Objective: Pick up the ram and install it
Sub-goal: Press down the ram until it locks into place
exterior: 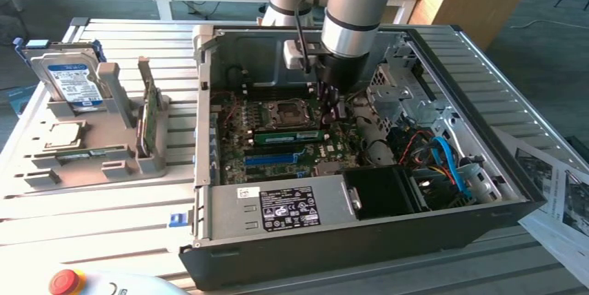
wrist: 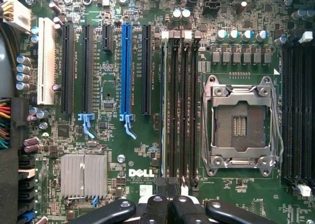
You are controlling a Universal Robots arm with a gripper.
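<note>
The black two-fingered gripper (exterior: pixel 330 96) hangs with fingers shut and empty over the case's green motherboard (wrist: pixel 113 150), while the long thin green ram stick (exterior: pixel 287 136) already sits in its slot just below, long axis running across the exterior view.

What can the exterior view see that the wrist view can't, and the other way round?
Exterior view: the whole open computer case on the table, the arm reaching into it, a hard drive in a grey holder at that view's left, and a red button.
Wrist view: the white slot.
Both: the motherboard, the blue slot, a silver heatsink, the shut gripper, the empty processor socket and the ram seated in its slot.
</note>
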